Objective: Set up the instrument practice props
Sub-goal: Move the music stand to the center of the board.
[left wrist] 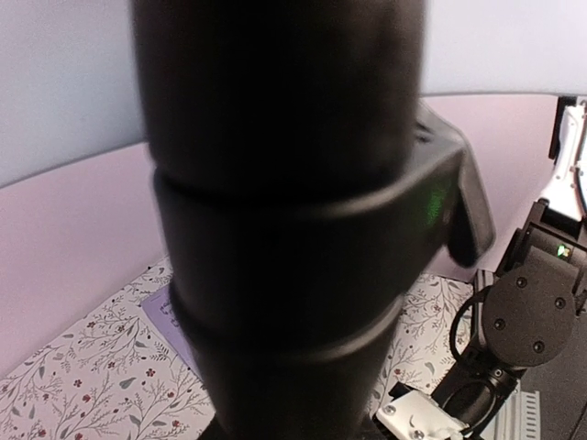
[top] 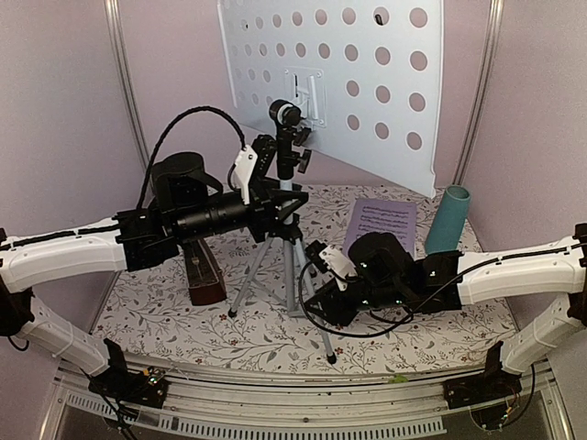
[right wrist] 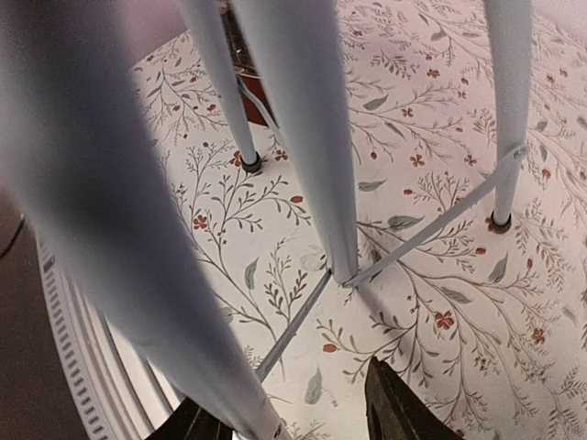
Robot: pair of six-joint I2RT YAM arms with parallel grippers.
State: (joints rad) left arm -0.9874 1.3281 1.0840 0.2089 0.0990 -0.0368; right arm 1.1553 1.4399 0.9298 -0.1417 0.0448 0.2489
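music stand (top: 339, 82) upright on the table (top: 431, 316); left fingers (top: 272, 195) at its black pole (left wrist: 275, 183), grip unclear; right fingers (right wrist: 396, 408) apart astride a tripod leg (right wrist: 110, 229).

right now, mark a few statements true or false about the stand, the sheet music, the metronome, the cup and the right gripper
1. The music stand is up on its tripod legs. True.
2. The sheet music lies flat on the table. True.
3. The teal cup lies on its side. False: it stands upright, just right of the sheet music.
4. The metronome sits on the music stand's desk. False: it is on the table, left of the tripod legs.
5. The right gripper is low, among the tripod legs. True.
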